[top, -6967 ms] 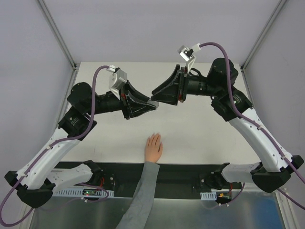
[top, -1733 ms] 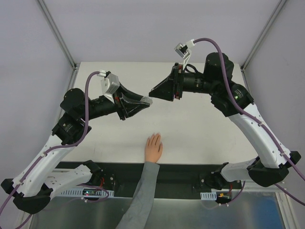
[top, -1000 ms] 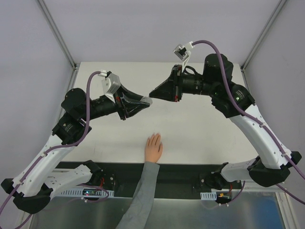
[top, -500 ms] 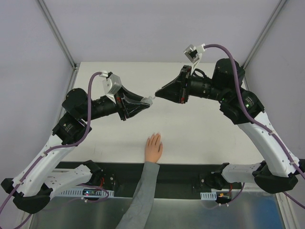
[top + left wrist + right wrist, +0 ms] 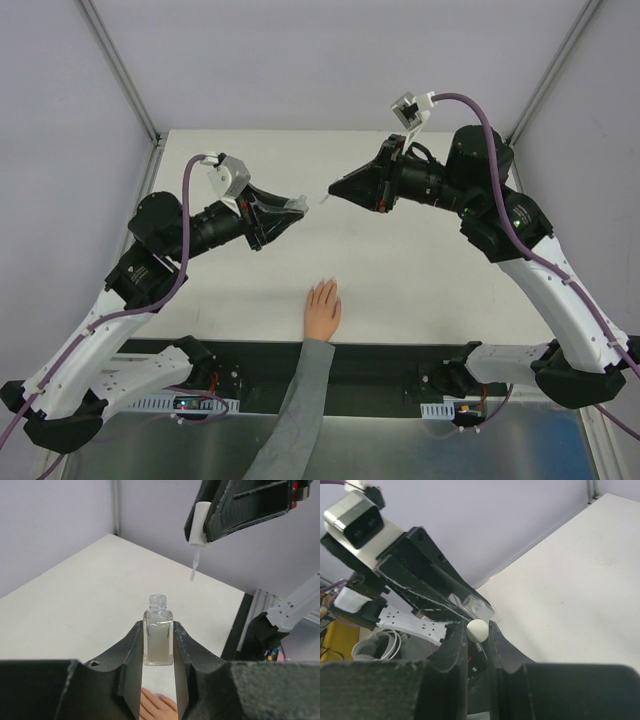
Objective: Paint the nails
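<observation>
A pale hand (image 5: 322, 309) lies flat on the white table near its front edge, fingers together, wrist in a grey sleeve; its nails are too small to make out. My left gripper (image 5: 296, 206) is shut on a small open glass bottle (image 5: 158, 637) of pale liquid, held above the table. My right gripper (image 5: 335, 193) is shut on the white cap (image 5: 477, 629) with its thin brush (image 5: 194, 565), clear of the bottle's neck, up and to its right. The fingertips of the hand (image 5: 156, 706) show below the bottle in the left wrist view.
The white table (image 5: 420, 260) is walled by grey panels at the back and sides. A black strip (image 5: 380, 362) with the arm bases runs along the near edge. The grey sleeve (image 5: 295, 415) crosses that strip.
The right gripper has pulled the cap and brush out of the bottle and drawn back to the right. The left gripper with the bottle has shifted slightly left. The hand has not moved.
</observation>
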Tool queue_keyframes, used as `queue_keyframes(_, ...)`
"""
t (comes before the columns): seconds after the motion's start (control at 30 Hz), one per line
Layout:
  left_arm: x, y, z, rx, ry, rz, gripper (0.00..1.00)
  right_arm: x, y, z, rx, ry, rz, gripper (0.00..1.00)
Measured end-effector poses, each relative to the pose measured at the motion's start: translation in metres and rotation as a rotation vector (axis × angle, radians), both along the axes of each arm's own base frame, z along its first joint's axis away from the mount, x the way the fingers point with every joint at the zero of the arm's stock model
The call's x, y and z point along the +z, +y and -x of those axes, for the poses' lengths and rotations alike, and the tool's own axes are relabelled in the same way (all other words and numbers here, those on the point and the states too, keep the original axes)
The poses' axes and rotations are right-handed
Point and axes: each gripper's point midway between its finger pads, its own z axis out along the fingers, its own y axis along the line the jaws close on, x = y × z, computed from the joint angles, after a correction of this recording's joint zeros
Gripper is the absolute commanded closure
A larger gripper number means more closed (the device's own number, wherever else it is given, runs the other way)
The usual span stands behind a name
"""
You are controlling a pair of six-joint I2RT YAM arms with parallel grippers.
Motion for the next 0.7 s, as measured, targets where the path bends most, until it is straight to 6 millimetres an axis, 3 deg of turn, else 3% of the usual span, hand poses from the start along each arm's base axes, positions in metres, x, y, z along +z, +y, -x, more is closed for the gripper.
queue_keyframes(0.13,-0.004,0.017,-0.01,0.116,-0.003,-0.016,1.0,-0.019,-0.009,-0.014,-0.07,0.018,0.03,0.99)
queue_keyframes(0.23,-0.005,0.027,-0.015,0.179,-0.008,-0.025,1.0,-0.051,-0.012,-0.024,-0.113,0.037,0.088,1.0)
queue_keyframes(0.37,-0.006,0.035,-0.022,0.242,0.003,-0.047,1.0,-0.122,-0.011,-0.036,-0.135,0.106,0.225,0.99)
queue_keyframes(0.53,0.0,0.043,-0.027,0.296,0.016,-0.047,1.0,-0.224,-0.006,-0.051,-0.142,0.241,0.42,0.99)
queue_keyframes(0.7,-0.004,0.044,-0.035,0.333,0.046,-0.047,1.0,-0.289,0.003,-0.061,-0.128,0.344,0.531,0.99)
